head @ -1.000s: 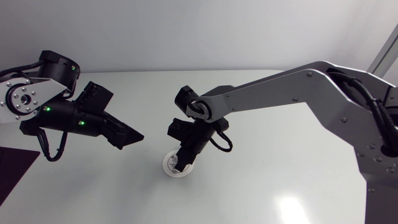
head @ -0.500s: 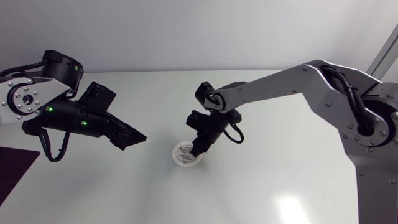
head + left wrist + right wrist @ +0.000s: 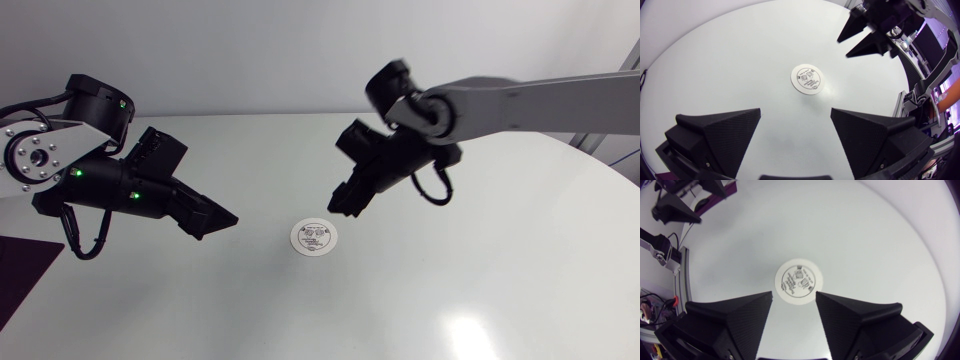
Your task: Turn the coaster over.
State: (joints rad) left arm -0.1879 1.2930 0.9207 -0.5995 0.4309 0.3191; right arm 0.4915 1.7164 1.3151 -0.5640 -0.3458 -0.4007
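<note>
I am working over a smooth white counter [image 3: 500,290], plain and even in colour from edge to edge. Overhead light is falling on it, and a soft bright glare [image 3: 462,328] is sitting near the front, on my right side. At the far right the counter's rim is bending round in a broad curve. A dark maroon patch [image 3: 18,275] is lying at the front left; I cannot tell what it is.

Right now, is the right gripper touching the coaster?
No: in the head view the right gripper hangs open, clear of the coaster, which lies flat on the table.
</note>
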